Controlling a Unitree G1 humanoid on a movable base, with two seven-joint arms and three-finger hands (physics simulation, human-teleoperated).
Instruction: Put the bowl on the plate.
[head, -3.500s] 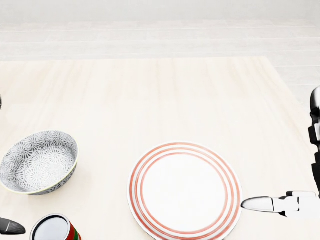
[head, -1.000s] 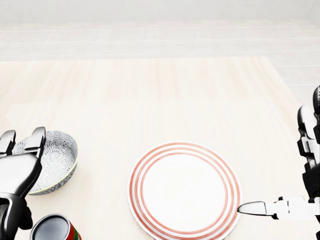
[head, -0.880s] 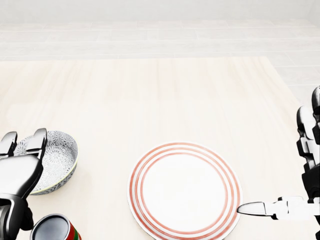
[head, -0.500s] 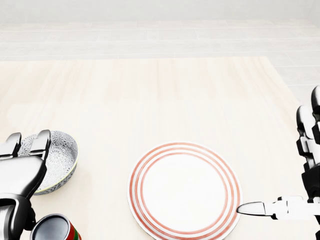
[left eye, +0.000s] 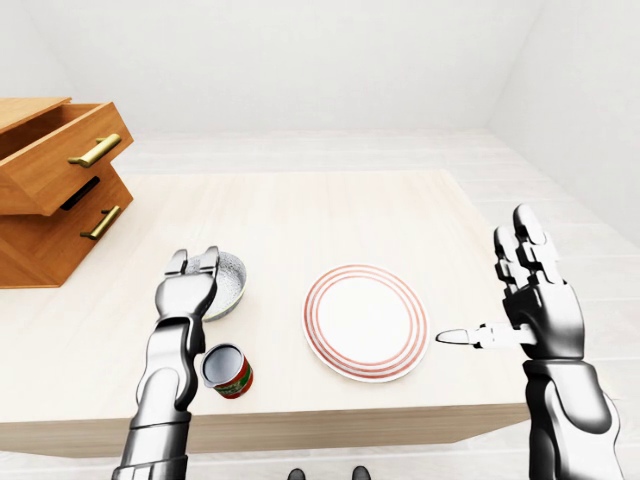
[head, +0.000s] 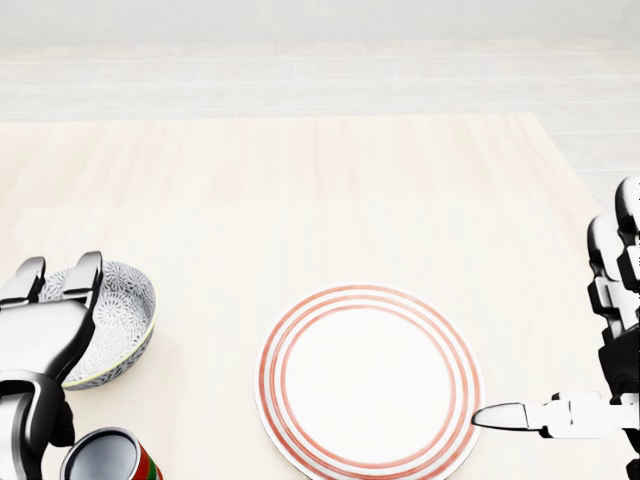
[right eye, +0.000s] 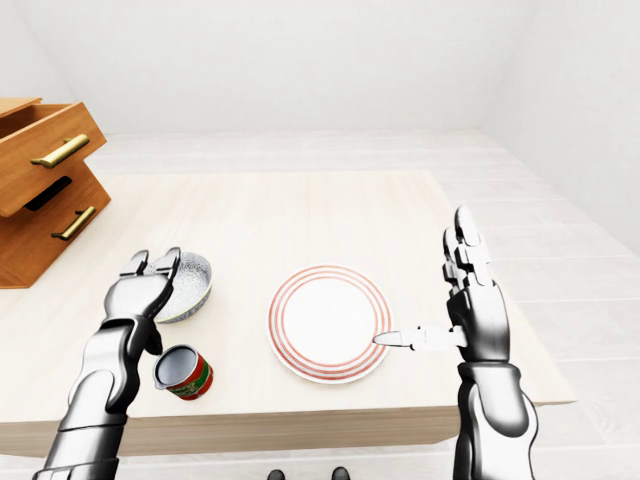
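Since the earliest head picture, where only a dark tip showed at the lower left, the left hand (head: 40, 330) has come up over the near rim of the bowl (head: 118, 320), and in the last half second it has crept a little higher. Bowl, plate and can lie where they lay; the right hand has barely shifted.

By my judgement the task is at its start: the bowl is not yet gripped or lifted, and the grasp, the carry to the right and the setting down all remain.

Nearest, at the bottom left of the head view, stands a red can (head: 108, 458), upright, its top a flat metal disc; whether it is sealed I cannot tell. It sits just beside the left forearm, which may brush it.

Next comes the left hand, its fingers (head: 85, 272) spread and straight over the bowl's near rim, closed on nothing. The bowl rests on the bench (head: 330, 190), left of the plate and apart from it; what shows of its patterned inside holds nothing.

The plate (head: 370, 380), red-ringed, lies bare at the centre. To its right the right hand (left eye: 535, 305) is held up, fingers released, thumb pointing at the plate's rim, holding nothing.

Farthest, at the left of the left-eye view, a wooden cabinet (left eye: 45, 190) has its top drawer (left eye: 60, 150) pulled out; its inside is hidden.
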